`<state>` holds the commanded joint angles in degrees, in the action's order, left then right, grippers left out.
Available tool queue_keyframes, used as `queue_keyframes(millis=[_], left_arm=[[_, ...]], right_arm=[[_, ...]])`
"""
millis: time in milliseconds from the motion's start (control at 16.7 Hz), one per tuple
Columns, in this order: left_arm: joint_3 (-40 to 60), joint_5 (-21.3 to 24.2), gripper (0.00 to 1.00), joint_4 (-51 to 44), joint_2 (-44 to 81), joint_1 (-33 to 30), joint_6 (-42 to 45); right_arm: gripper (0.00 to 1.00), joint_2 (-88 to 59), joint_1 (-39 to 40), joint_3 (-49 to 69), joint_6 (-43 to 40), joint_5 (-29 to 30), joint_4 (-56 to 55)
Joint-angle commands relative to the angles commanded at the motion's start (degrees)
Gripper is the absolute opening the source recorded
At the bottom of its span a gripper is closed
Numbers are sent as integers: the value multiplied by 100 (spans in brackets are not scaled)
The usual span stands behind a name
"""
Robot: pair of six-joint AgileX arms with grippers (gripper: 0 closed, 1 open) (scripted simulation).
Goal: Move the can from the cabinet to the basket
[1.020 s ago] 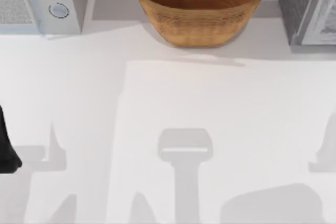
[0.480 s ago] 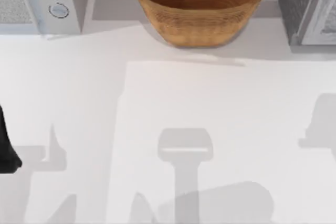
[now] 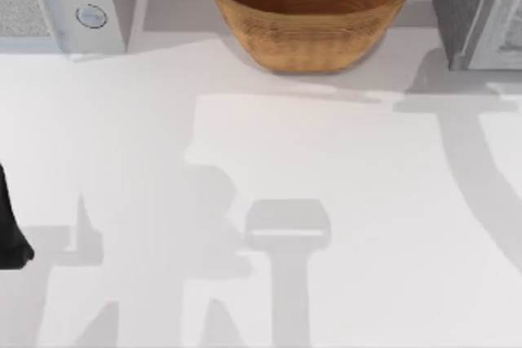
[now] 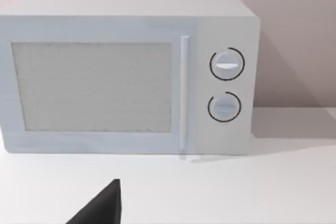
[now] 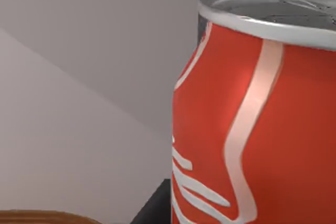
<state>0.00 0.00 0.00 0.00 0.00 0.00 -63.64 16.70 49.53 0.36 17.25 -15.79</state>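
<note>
The red drink can with white script and a silver lid (image 5: pixel 252 124) stands upright very close before the right wrist camera, with a sliver of the woven tan wicker basket's rim (image 5: pixel 37 216) lower down and a dark grey edge behind the lid; whether the right arm's jaws are spread or pinching the can cannot be told. On the white table (image 3: pixel 326 169), the near and middle stretches lie bare apart from shadows, and a dark part of the parked left arm (image 3: pixel 10 230) sits at the left edge, its jaws likewise not discernible. Along the far edge stand the light grey two-knob microwave (image 3: pixel 57 2) at the left corner, the round basket (image 3: pixel 310 10) at the centre, and the dark grey speckled cabinet with its paler door panel (image 3: pixel 477 6) at the right corner, with gaps of bare table between them.

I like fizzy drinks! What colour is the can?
Red with white swirly stripes and a silver top: the can, best seen from the right wrist.
</note>
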Motion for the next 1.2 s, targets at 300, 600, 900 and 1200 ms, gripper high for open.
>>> queue_keyframes(millis=[300, 600, 900, 1200], left_arm=[[0, 0, 100, 0, 0, 0, 0], [0, 0, 100, 0, 0, 0, 0], [0, 0, 100, 0, 0, 0, 0], [0, 0, 100, 0, 0, 0, 0]], right_arm=[[0, -3115, 726, 2256, 21, 792, -686], [0, -5455, 1282, 3952, 50, 1366, -1224], [0, -6387, 1528, 4672, 70, 1605, -1467], [0, -6409, 1501, 4621, 82, 1589, -1453]])
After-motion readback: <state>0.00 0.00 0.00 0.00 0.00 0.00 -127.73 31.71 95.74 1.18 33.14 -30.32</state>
